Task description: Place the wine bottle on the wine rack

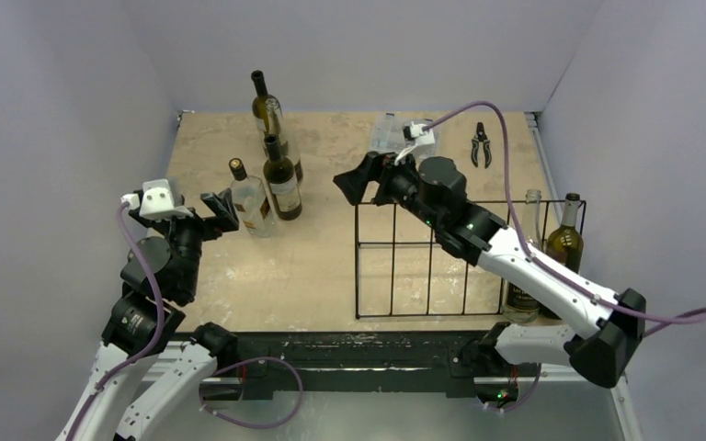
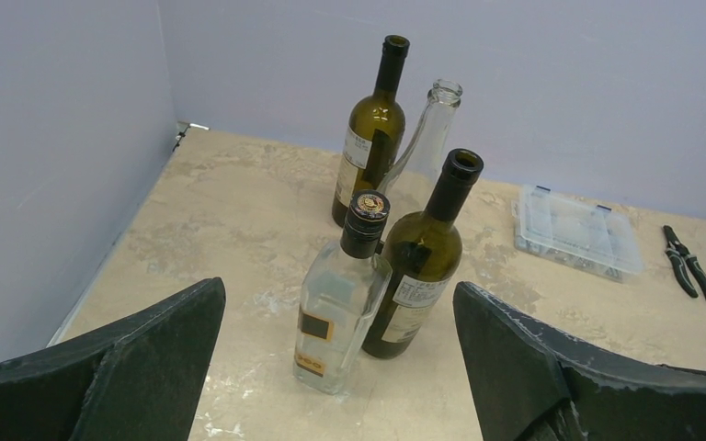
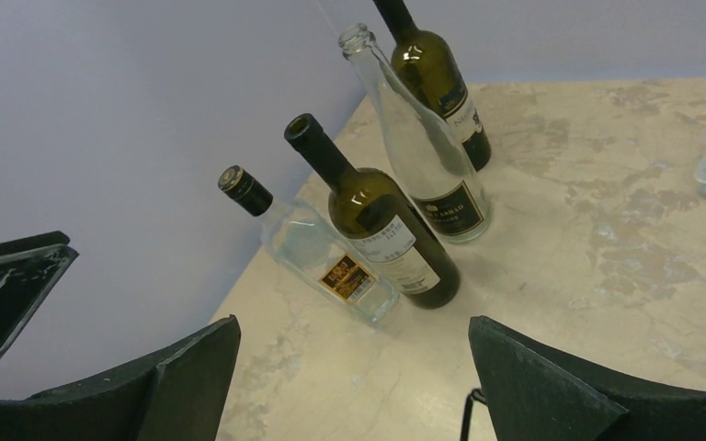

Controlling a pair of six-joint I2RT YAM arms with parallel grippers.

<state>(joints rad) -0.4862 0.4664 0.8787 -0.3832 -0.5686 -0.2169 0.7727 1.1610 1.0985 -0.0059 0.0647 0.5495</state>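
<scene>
Where the beige table [image 1: 317,266] meets its near edge, toward the right corner, the long black wire wine rack [image 1: 395,246] stands upright. The left hand [image 1: 221,208] hangs by the left edge, spread wide and empty. The right hand [image 1: 360,182], over the middle, is likewise released. Beyond them a dark green wine bottle [image 1: 282,184] stands upright just beside a clear square black-capped bottle [image 1: 250,207]. A tall clear glass bottle [image 2: 427,138] and a second dark green bottle [image 2: 372,138] stand nearer the far edge.
</scene>
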